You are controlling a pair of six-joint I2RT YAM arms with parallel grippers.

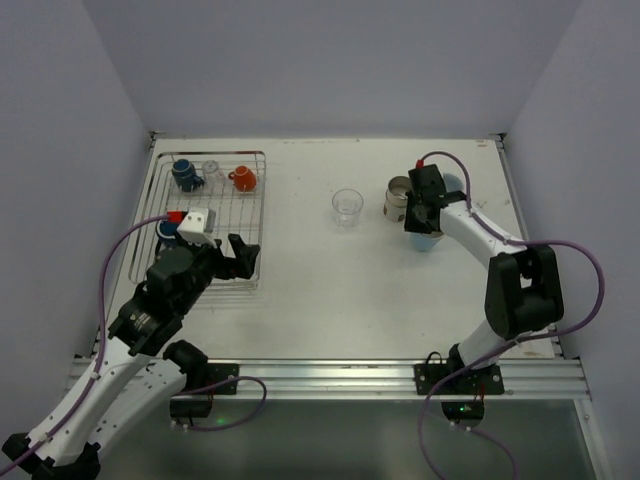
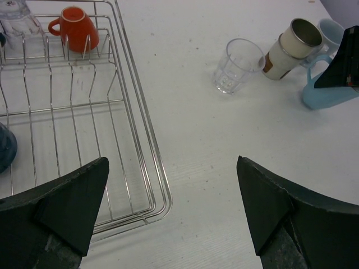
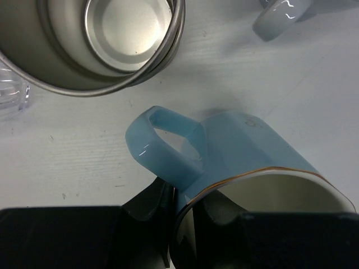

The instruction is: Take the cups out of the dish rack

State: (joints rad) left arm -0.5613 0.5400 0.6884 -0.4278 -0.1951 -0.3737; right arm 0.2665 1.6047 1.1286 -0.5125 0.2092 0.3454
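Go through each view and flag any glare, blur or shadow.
Top external: even, soft light, faint shadows, dish rack sharp. Left wrist: clear glass crisp, own fingers dark and soft. Right wrist: very close; light blue mug slightly soft, glints on its handle and inside the metal cup.

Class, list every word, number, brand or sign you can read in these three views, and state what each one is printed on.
No text can be read in any view.
On the cream metal-lined cup there is a reddish-brown patch low on the side, too blurred to read.
On the light blue mug there is only a thin gold line at the rim and a small faint mark near the base, no lettering.
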